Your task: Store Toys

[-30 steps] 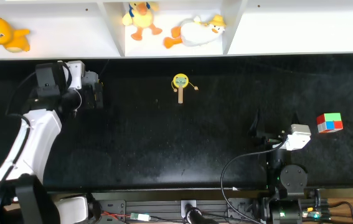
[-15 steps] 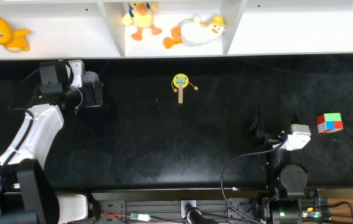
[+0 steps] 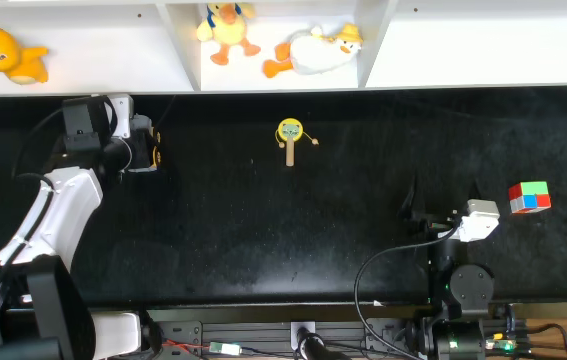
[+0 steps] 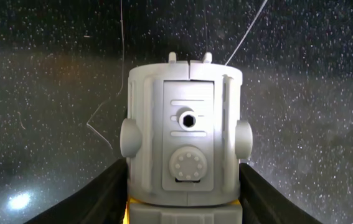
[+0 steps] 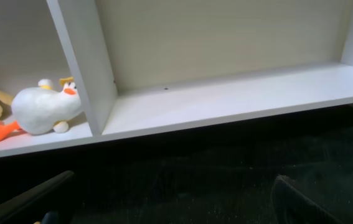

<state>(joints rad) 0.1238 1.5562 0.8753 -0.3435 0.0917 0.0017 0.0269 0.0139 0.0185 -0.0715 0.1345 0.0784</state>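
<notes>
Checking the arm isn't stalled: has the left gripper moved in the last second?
Yes. The left gripper, shut on the grey toy, edged slightly toward the white shelf, up the top view.

The desk [image 3: 263, 230] was black with pale speckles, the shelf [image 3: 463, 60] white. The toy robot [image 4: 185, 143] was pale grey over yellow; the cube [image 3: 529, 197] showed red, green and blue.

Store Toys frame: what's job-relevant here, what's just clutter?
Job: grey robot toy in the left gripper, rattle drum, colour cube, shelf; already shelved: orange duck, yellow duck, white goose.
Lying about: cables at the front edge of the table.
</notes>
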